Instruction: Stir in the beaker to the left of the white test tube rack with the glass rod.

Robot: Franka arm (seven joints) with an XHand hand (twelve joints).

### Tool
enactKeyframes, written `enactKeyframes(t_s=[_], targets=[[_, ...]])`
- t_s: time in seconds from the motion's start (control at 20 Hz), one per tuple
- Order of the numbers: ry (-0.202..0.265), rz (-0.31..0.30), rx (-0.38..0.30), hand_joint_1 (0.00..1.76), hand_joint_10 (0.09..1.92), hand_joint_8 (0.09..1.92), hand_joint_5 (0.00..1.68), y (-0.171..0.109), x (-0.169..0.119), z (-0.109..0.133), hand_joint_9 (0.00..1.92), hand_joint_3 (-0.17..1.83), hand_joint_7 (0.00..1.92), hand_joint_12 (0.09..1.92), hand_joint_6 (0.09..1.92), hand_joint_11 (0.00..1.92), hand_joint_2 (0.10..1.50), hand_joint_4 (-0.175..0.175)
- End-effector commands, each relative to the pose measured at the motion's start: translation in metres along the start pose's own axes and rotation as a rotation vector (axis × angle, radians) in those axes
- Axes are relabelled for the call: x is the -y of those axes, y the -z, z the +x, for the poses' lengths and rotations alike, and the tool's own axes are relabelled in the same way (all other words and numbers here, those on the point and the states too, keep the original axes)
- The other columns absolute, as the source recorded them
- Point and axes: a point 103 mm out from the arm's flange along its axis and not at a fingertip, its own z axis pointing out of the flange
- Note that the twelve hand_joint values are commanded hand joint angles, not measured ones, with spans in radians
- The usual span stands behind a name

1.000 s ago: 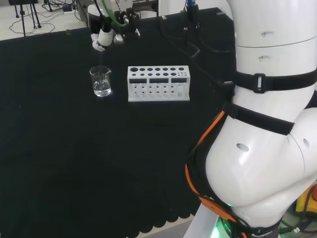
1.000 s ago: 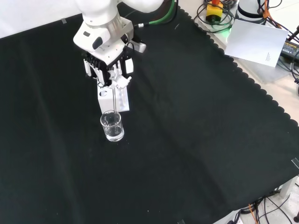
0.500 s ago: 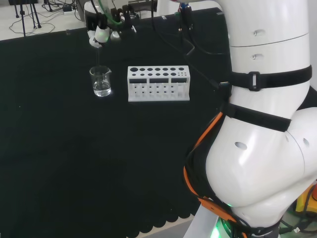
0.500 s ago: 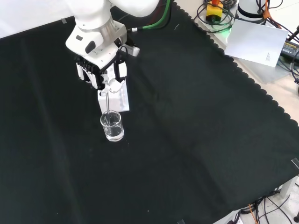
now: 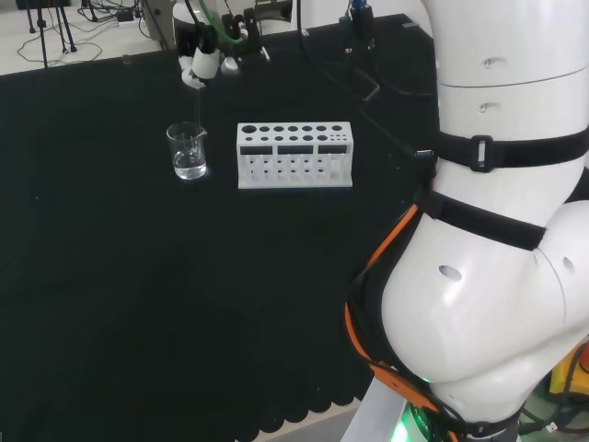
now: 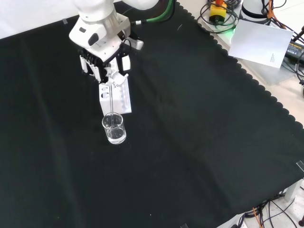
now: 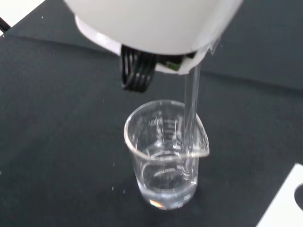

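A small clear beaker (image 5: 188, 152) (image 6: 114, 128) (image 7: 165, 153) with a little clear liquid stands on the black cloth, left of the white test tube rack (image 5: 294, 155) (image 6: 115, 98) in the head view. The hand (image 5: 204, 61) (image 6: 105, 69) hangs above the beaker, its fingers curled on the top of a thin glass rod (image 6: 111, 102) (image 7: 191, 109). The rod points straight down, and its lower end dips into the beaker near the rim and spout.
The arm's big white links (image 5: 497, 230) stand at the head view's right. Cables and a yellow-topped device (image 6: 217, 9) lie past the cloth's scalloped edge, beside a sheet of paper (image 6: 263, 42). Wide bare cloth (image 6: 199, 142) lies around the beaker.
The hand has swung round above the beaker, first left then back right in the head view, carrying the rod's top with it. Beaker and rack stay put.
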Motion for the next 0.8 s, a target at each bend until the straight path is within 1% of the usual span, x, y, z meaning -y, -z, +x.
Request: enactKeyframes(t_s=[0.05,0.3,0.5,0.6,0.8], targets=[[0.004,-0.009,-0.008,1.23,0.67,0.86,1.37,0.003,0.015,0.014,1.83,0.95,1.63,0.77,0.63,1.26,0.46,-0.175],[0.049,-0.023,-0.017,1.23,0.67,0.87,1.37,0.003,0.0,0.037,1.83,0.95,1.63,0.77,0.63,1.26,0.46,-0.175],[0.076,-0.025,-0.013,1.23,0.67,0.87,1.37,0.004,-0.013,0.047,1.83,0.95,1.63,0.77,0.63,1.26,0.46,-0.175],[0.077,-0.024,-0.011,1.23,0.67,0.87,1.37,0.004,-0.017,0.048,1.83,0.95,1.63,0.76,0.63,1.26,0.46,-0.175],[0.063,-0.022,-0.007,1.23,0.67,0.87,1.37,0.002,-0.019,0.043,1.83,0.95,1.63,0.76,0.63,1.26,0.46,-0.175]])
